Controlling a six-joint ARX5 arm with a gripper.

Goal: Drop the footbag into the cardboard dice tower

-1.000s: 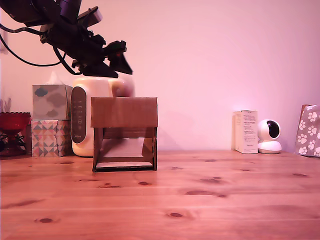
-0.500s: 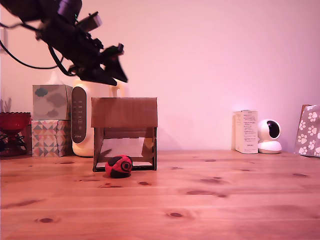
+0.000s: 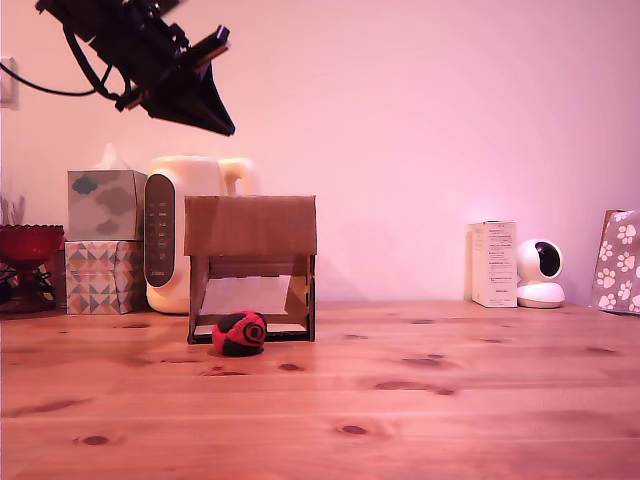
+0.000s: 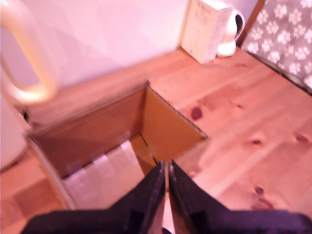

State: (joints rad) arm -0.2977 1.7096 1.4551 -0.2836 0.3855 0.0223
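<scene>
As the exterior view showed it, the gripper [image 3: 222, 125] hung high in the air above and toward the exterior view's left of the cardboard dice tower [image 3: 251, 226], tilted downward, well clear of the tower's top; from this side I could not tell how its jaws stood. The footbag [image 3: 239, 334] lay on the wooden table [image 3: 420, 400], just in front of the tower's lower opening at its left corner as that view showed it, touching or nearly touching the base. Behind the tower stood a cream kettle [image 3: 175, 235], and further to the exterior view's left two stacked tissue boxes [image 3: 103, 240] and a dark red bowl [image 3: 28, 243]. Toward the exterior view's right were a white carton [image 3: 493, 263], a small round white camera [image 3: 541, 272] and a paw-print cloth [image 3: 618, 262].

In the wrist view, the two dark fingers [image 4: 146, 202] were pressed together with only a thin slit between them and nothing held, so the gripper [image 4: 165, 168] was clenched and empty. Beneath them the tower's [image 4: 165, 122] open top gaped, with a pale ramp [image 4: 105, 178] visible inside. Only a sliver of the footbag appeared in this view, between the fingers at the bottom edge. The kettle's handle [image 4: 29, 63] curved close by, blurred, and the carton [image 4: 204, 29], camera [image 4: 233, 29] and paw-print cloth [image 4: 285, 36] lay beyond on the table [image 4: 243, 126].
</scene>
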